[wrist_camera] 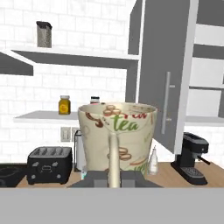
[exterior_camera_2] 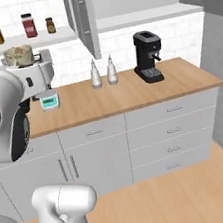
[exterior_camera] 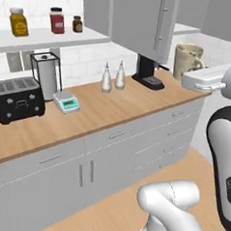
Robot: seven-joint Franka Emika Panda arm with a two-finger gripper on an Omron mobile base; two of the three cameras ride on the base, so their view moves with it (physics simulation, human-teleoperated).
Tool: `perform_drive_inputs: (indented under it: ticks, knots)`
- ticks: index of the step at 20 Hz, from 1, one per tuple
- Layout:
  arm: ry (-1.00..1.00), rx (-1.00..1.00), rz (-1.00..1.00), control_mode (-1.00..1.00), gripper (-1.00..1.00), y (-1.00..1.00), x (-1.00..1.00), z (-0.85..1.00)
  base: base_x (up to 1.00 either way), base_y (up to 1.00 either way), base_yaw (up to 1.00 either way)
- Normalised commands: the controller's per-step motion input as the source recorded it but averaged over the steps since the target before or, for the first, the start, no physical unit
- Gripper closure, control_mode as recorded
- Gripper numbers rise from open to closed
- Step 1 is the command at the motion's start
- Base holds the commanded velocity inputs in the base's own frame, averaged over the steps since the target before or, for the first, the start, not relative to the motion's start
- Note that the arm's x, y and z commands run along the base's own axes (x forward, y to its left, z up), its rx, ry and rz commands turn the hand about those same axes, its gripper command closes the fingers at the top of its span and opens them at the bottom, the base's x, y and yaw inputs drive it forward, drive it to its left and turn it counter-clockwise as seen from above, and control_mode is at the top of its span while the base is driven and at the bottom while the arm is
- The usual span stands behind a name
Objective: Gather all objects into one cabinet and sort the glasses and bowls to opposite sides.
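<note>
My gripper [wrist_camera: 114,177] is shut on the handle of a cream mug [wrist_camera: 117,131] printed with "tea" and brown marks. I hold it upright in the air in front of the counter. The same mug [exterior_camera: 187,60] stands above my white hand [exterior_camera: 203,79] at the right of the left base view, and the mug [exterior_camera_2: 19,55] shows at the upper left of the right base view. The grey wall cabinet door [wrist_camera: 168,74] with its vertical bar handle stands open ahead and to the right, with white shelves [wrist_camera: 205,91] behind it. The bowls are out of view.
On the wooden counter [exterior_camera: 108,112] stand a black toaster [exterior_camera: 17,99], a small scale [exterior_camera: 66,102], two white bottles [exterior_camera: 113,77] and a black coffee machine [exterior_camera: 148,73]. Jars [exterior_camera: 56,21] line the open wall shelf at left. The open cabinet door [exterior_camera: 142,22] juts out over the counter.
</note>
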Motion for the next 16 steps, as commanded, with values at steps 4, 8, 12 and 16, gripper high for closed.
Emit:
perform_drive_inputs:
  ticks: [4, 8, 12, 16]
  knots:
    - [0.0, 0.0, 0.0, 1.0, 1.0, 0.0, 0.0, 0.0, -0.06, 1.0, -0.25]
    - [0.0, 0.0, 0.0, 1.0, 1.0, 0.0, 0.0, 0.0, -0.22, 1.0, -0.19]
    - [0.0, 0.0, 0.0, 1.0, 1.0, 0.0, 0.0, 0.0, -0.64, 1.0, -0.02]
    - [0.0, 0.0, 0.0, 1.0, 1.0, 0.0, 0.0, 0.0, -0.65, 1.0, 0.04]
